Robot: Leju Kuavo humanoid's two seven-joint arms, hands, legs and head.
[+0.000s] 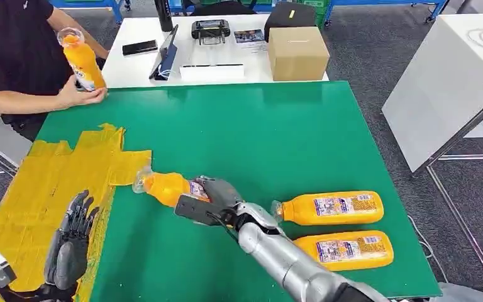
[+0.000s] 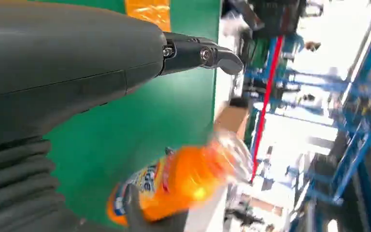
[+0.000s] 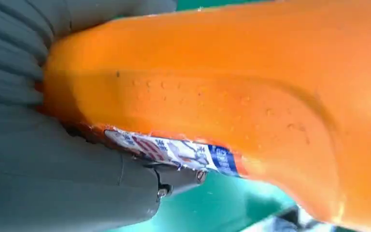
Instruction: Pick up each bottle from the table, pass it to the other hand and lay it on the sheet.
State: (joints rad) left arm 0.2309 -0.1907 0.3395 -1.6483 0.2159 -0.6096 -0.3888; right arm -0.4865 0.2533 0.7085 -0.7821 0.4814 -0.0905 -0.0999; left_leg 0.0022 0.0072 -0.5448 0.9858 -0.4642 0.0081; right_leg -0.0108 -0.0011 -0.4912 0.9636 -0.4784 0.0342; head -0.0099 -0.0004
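Bottle point(image 1: 166, 188) in right robot hand point(image 1: 210, 200) | near-horizontal | cap toward sheet point(image 1: 44, 189)

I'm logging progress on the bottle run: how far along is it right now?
Done: nothing, no bottle lies on the yellow sheet. In hand: the right hand holds one orange bottle toward the open left hand; handover not yet made. Left: two bottles on the green table, plus one a person holds.

No text can be read anywhere. Labels on the two lying orange bottles point(image 1: 330, 208) point(image 1: 344, 250) at 4 o'clock on the green table point(image 1: 258, 138) show print too small to make out. The label on the held bottle point(image 3: 222, 106) in the right wrist view is blurred.
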